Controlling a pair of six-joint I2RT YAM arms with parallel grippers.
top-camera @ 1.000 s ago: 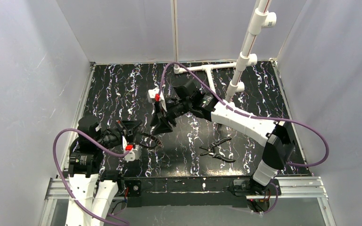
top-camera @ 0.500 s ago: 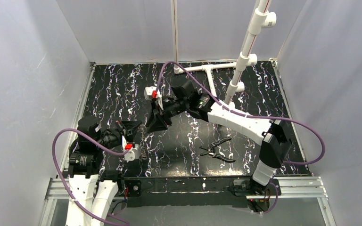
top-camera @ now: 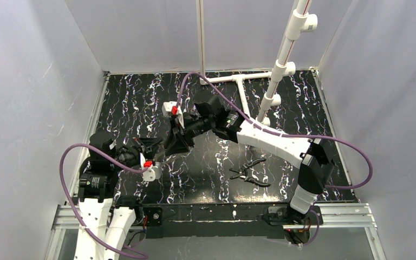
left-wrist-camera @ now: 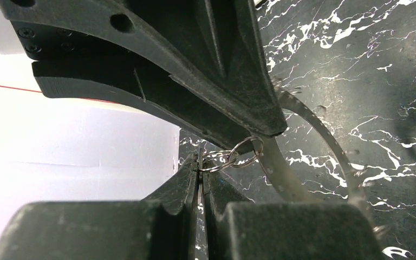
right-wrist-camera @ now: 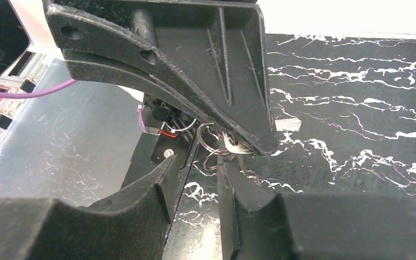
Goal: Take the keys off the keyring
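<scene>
Gleaming black marbled tabletop [top-camera: 141, 103], grey walls [top-camera: 32, 81]

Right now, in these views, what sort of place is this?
Probably a robotics lab test cell: pale walls box in a black marbled tabletop, a white PVC pipe frame stands at the back, and two robot arms are bolted to an aluminium rail.

Black tabletop [top-camera: 141, 103] veined white, silvery-grey keyring [left-wrist-camera: 273, 170], black-handled pliers [top-camera: 249, 174], white pipe frame [top-camera: 287, 49].
</scene>
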